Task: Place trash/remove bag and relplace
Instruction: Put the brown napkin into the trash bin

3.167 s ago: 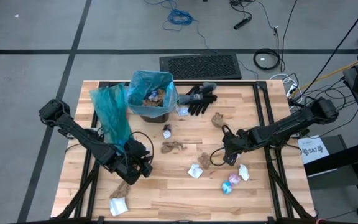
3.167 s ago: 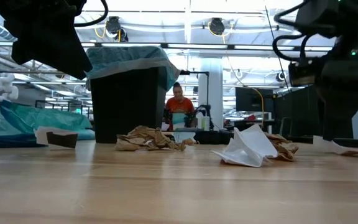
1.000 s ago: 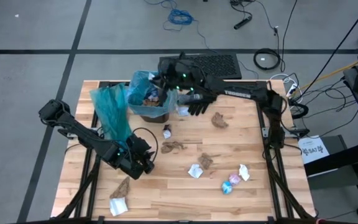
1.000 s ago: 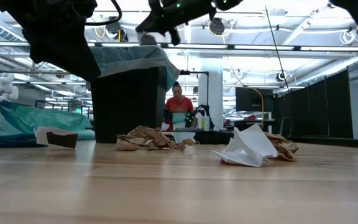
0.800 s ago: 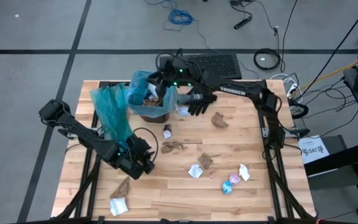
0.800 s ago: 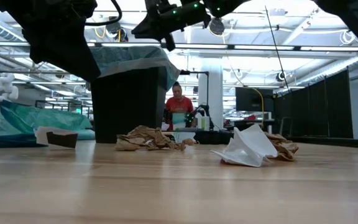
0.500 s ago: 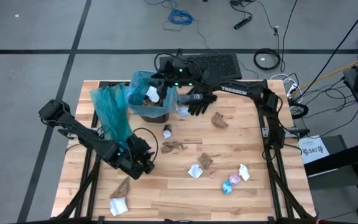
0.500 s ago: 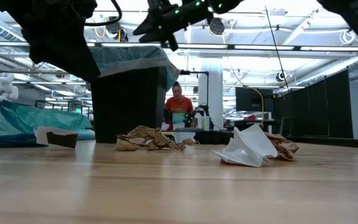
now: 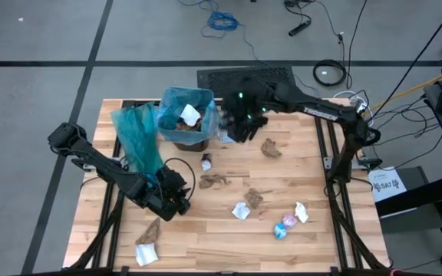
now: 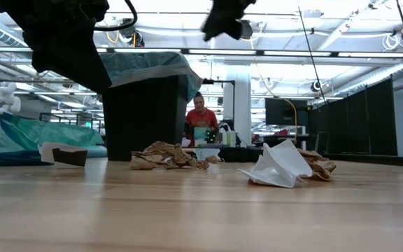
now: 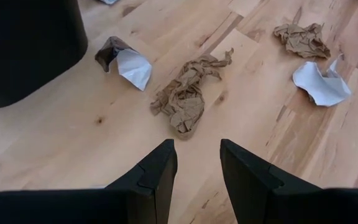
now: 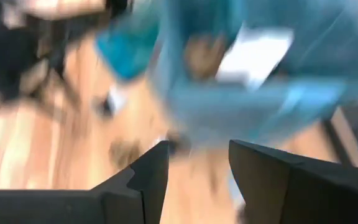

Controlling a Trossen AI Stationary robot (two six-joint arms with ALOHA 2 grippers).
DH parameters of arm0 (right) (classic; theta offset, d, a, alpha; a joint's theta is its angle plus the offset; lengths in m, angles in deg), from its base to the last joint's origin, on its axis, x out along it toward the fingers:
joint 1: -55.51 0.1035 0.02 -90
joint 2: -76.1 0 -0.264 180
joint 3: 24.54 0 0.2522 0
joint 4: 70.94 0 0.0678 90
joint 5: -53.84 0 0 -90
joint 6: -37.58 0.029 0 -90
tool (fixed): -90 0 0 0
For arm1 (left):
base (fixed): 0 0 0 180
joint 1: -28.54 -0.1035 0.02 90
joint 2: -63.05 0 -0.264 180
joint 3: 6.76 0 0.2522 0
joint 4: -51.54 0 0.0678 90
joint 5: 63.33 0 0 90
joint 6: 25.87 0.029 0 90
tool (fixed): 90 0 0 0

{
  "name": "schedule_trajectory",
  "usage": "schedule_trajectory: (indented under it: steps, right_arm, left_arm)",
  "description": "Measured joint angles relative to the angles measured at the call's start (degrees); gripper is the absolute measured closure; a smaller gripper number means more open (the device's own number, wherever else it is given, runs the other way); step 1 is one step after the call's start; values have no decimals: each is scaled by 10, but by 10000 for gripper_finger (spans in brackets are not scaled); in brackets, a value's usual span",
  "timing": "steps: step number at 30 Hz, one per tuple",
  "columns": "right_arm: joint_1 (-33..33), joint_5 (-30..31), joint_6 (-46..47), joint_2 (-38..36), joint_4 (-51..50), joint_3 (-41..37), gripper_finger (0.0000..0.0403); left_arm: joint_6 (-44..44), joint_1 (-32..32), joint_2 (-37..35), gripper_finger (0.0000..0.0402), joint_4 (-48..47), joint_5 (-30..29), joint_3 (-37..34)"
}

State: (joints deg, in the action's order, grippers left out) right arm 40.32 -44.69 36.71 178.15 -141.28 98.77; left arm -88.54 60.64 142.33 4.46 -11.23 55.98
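**Right arm pulls off the bin**

The right gripper (image 9: 234,123) has swung from over the bin (image 9: 186,119) to its 3 o'clock, fingers apart and empty. White trash (image 9: 190,115) lies inside. The left gripper (image 11: 196,163), fingers apart, hovers by brown paper (image 11: 187,98) at the table's (image 9: 313,245) 8 o'clock.

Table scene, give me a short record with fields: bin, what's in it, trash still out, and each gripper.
bin: black bin lined with a blue bag, at the table's far side
in bin: white scrap on top of other scraps
spare bag: blue bag lying left of the bin
loose trash: brown paper, white paper, shiny wrapper, more scattered on the table
left gripper: open, empty, above the table near the brown paper
right gripper: open, empty, just right of the bin
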Motion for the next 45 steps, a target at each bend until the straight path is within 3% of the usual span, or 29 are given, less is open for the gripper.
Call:
schedule_trajectory:
  steps: [4, 9, 13, 22, 35, 40, 42, 45]
  right_arm:
    - [54, 15, 7, -24, -54, -66, 253]
    - [131, 15, 57, -55, -30, -203, 262]
    - [187, 49, 115, -70, 3, -313, 266]
    - [263, 69, 207, -76, 203, -502, 266]
    - [267, 72, 239, -55, 289, -566, 266]
    - [270, 105, 238, -24, 309, -569, 269]
    - [276, 115, 227, -16, 306, -568, 288]
    - [285, 130, 206, -24, 297, -568, 360]
  left_arm:
    - [0, 0, 0, 272, 1, 0, 0]
    - [0, 0, 0, 272, 14, 2, 0]
    - [0, 0, 0, 272, 16, 4, 0]
    - [0, 0, 0, 272, 17, 16, 0]
    - [0, 0, 0, 272, 47, 19, 0]
    - [0, 0, 0, 272, 47, 19, 0]
    - [0, 0, 0, 272, 50, 19, 0]
    - [0, 0, 0, 272, 56, 19, 0]
